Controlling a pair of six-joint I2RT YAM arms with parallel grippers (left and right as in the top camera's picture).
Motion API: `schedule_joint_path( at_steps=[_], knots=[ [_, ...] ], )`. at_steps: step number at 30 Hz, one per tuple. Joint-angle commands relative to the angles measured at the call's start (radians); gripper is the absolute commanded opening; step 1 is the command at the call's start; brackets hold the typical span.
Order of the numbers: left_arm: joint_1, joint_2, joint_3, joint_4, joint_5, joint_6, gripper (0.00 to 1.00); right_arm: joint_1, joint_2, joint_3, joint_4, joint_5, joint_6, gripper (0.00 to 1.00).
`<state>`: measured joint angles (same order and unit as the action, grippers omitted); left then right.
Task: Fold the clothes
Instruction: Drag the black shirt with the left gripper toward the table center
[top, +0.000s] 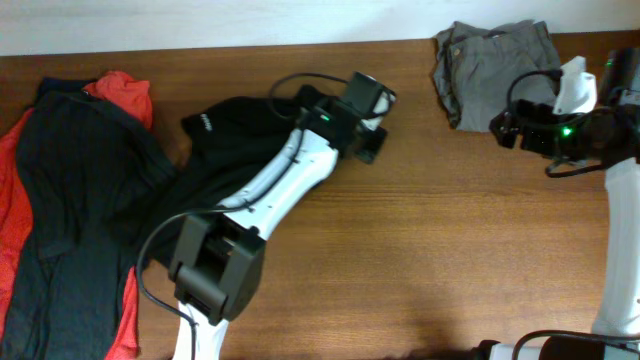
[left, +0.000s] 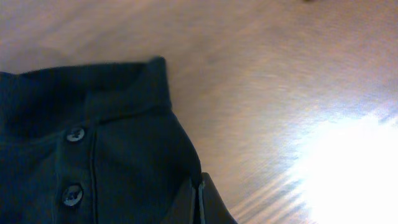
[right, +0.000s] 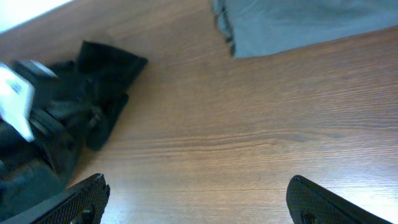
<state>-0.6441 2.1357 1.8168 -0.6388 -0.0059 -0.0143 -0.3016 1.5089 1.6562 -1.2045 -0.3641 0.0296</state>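
A black polo shirt (top: 225, 140) lies crumpled at the table's middle left. Its collar and two buttons show in the left wrist view (left: 112, 168). My left gripper (top: 368, 143) is at the shirt's right edge, and its jaws (left: 199, 202) are pressed together on the shirt's fabric. A folded grey garment (top: 495, 65) lies at the back right and also shows in the right wrist view (right: 298, 25). My right gripper (top: 500, 128) is just in front of it, open and empty over bare wood (right: 198, 182). The black shirt also shows in the right wrist view (right: 106, 81).
A pile of black clothes (top: 70, 200) and red clothes (top: 120, 95) covers the table's left side. The left arm (top: 280, 185) stretches diagonally across the middle. The brown wooden table (top: 450, 230) shows bare wood at the front right.
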Motion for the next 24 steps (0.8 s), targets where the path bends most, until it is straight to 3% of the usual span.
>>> schedule_joint_path(
  at_steps=[1, 6, 8, 10, 11, 12, 16, 24],
  knots=[
    [-0.089, 0.026, 0.000, 0.048, 0.048, -0.044, 0.01, -0.043, -0.007, 0.037, -0.005, 0.005, 0.001, 0.96],
    [-0.141, 0.026, 0.000, 0.124, 0.065, -0.088, 0.03, -0.093, -0.010, 0.039, -0.005, 0.004, 0.001, 0.96],
    [-0.143, 0.026, 0.002, 0.130, 0.067, -0.088, 0.14, -0.106, -0.010, 0.039, -0.008, 0.000, 0.001, 0.96],
    [-0.138, 0.026, 0.006, 0.129, 0.071, -0.089, 0.42, -0.119, -0.010, 0.039, -0.011, -0.002, 0.001, 0.96],
    [-0.133, 0.022, 0.010, 0.126, 0.076, -0.093, 0.62, -0.122, -0.010, 0.039, -0.012, -0.003, 0.000, 0.96],
    [-0.121, 0.014, 0.022, 0.114, 0.093, -0.098, 0.73, -0.126, -0.010, 0.039, -0.012, -0.003, 0.001, 0.96],
    [-0.030, -0.064, 0.106, 0.000, 0.126, -0.105, 0.99, -0.126, -0.010, 0.039, -0.012, -0.003, 0.001, 0.96],
    [0.307, -0.233, 0.223, -0.394, 0.135, -0.180, 0.99, -0.027, 0.006, 0.035, -0.027, -0.070, -0.040, 0.96]
  ],
)
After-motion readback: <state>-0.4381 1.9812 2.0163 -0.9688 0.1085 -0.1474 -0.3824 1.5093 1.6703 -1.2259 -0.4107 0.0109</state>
